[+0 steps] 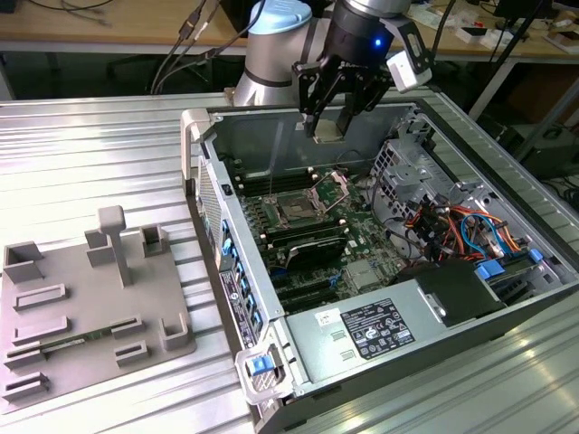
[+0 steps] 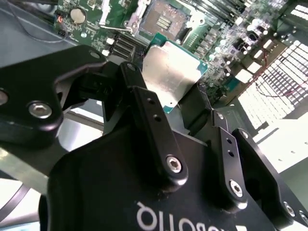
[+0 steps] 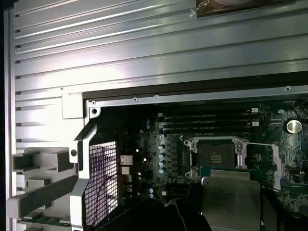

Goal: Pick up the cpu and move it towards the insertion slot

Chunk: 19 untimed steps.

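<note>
The ribbed metal table (image 1: 99, 154) carries two big things: one open computer case (image 1: 380, 271) toward the exterior view's right and one grey plastic tray (image 1: 81, 307) with raised blocks toward its left, well apart from each other. The case lies on its side with its panel off, so the green motherboard (image 1: 308, 244) faces up, walled in by the case rim on all sides. A drive cage and a tangle of orange and blue cables (image 1: 461, 226) crowd the exterior view's right of the board, and a power supply (image 1: 380, 330) closes off the near side. The room above the board itself is open.

One robot arm (image 1: 280, 45) reaches in from the far edge of the case. Its black claw (image 1: 327, 122) hangs over the far rim, above the board and not touching it. The claw is closed on the cpu (image 2: 171, 74), with one dark finger (image 2: 149, 120) pressing against each of two opposite edges, and the silvery top turned toward the second wrist view. The chip rides level between the fingers, clear of everything under it.

The insertion slot (image 1: 308, 208) sits on the board below and nearer than the claw, its dark centre bare and its metal load plate (image 1: 336, 190) tilted up. In the first wrist view the cpu (image 3: 231, 197) hangs just beside the slot (image 3: 216, 156), overlapping its frame edge. Long black memory slots (image 3: 207, 120) run parallel beside the socket.
</note>
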Each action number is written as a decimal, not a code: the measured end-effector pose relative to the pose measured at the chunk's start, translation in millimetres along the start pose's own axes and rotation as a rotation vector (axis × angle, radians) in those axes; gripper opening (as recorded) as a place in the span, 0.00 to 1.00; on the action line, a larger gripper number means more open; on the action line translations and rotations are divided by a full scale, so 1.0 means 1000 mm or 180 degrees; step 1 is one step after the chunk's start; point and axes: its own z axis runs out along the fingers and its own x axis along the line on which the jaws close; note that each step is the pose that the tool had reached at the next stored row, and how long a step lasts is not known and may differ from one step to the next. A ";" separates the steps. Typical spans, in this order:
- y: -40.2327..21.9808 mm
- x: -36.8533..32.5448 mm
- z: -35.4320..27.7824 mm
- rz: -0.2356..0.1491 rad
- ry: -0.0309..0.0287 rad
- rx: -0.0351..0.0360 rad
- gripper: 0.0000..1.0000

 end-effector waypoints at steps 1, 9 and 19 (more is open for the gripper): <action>0.0013 -0.0026 0.0012 0.0000 0.0000 0.0000 0.55; 0.0019 -0.0038 0.0035 0.0000 0.0003 -0.0002 0.55; 0.0069 0.0103 0.0064 -0.0019 0.0008 -0.0026 0.55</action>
